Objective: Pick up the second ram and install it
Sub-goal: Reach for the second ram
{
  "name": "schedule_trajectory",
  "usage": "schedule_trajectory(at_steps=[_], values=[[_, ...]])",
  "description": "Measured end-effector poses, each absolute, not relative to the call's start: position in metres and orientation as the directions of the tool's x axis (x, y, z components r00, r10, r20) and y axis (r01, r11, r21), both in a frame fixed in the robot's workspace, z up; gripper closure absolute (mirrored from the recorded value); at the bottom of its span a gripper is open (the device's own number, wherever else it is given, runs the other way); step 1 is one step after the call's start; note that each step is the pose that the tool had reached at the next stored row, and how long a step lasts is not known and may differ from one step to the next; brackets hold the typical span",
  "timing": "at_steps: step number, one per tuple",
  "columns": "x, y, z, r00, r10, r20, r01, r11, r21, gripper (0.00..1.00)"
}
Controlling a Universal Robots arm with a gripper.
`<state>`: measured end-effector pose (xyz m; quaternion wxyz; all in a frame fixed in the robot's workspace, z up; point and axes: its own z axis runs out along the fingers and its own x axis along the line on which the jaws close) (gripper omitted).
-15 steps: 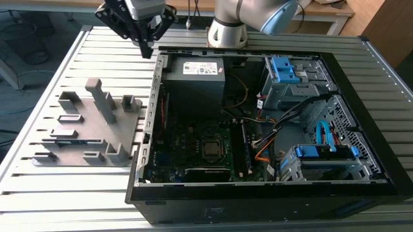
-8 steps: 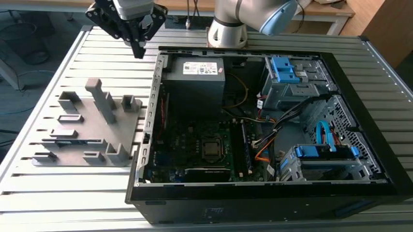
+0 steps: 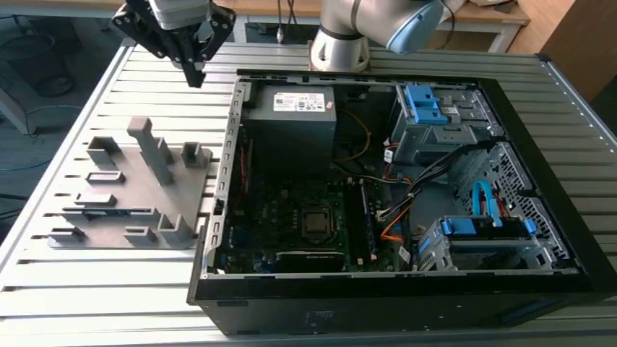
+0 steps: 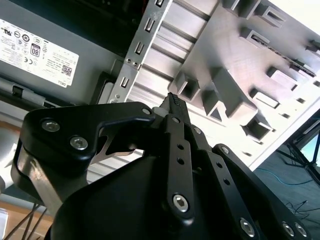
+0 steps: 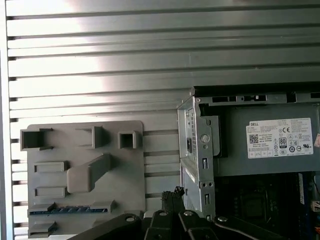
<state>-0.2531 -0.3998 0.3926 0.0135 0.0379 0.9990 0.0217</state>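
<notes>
Slatted aluminium tabletop (image 3: pixel 97 289), ribs running side to side. Near its edge on the exterior view's left lies a flat grey plastic holder plate (image 3: pixel 188 191) with matte square blocks, pockets and one tall slanted fin. The second ram (image 3: pixel 108 212) lies in a slot of that plate, on the side towards the table's near edge. It is a thin, long, dark blue-green strip, well apart from the gripper.

The gripper (image 3: pixel 196 76) hangs high over the tabletop, by the gap between the plate and the case. It is black with bolted metal links, and its two fingers are pressed together to a point with nothing between them.

The first wrist view looks straight down. It shows the plate (image 5: pixel 125 175), the ram (image 5: pixel 70 210) as a blue line in its slot, and the fingertips (image 5: pixel 172 192) beside the case corner (image 5: pixel 197 150), which is perforated bare steel. The second wrist view shows the closed tips (image 4: pixel 174 102) from close up, with serrated ends and hex bolts, over the slats.

To the right, a black tower case (image 3: pixel 386 296) lies open on its side. Inside it:
- A grey power-supply box (image 3: pixel 289 123) with a white label, at the far side.
- A dark motherboard (image 3: pixel 289 210) with a square socket (image 3: pixel 316 220).
- Bundled cables.
- Blue plastic drive caddies (image 3: pixel 424 101), seen in the exterior view.

The arm's (image 3: pixel 386 22) grey and light-blue joints stand at the far edge.
</notes>
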Motion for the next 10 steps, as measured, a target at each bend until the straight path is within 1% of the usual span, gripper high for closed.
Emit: schedule_trajectory(at_steps=[10], values=[[-0.270,-0.400,0.392,-0.997,0.076,-0.025,0.075,0.996,0.044,0.90]])
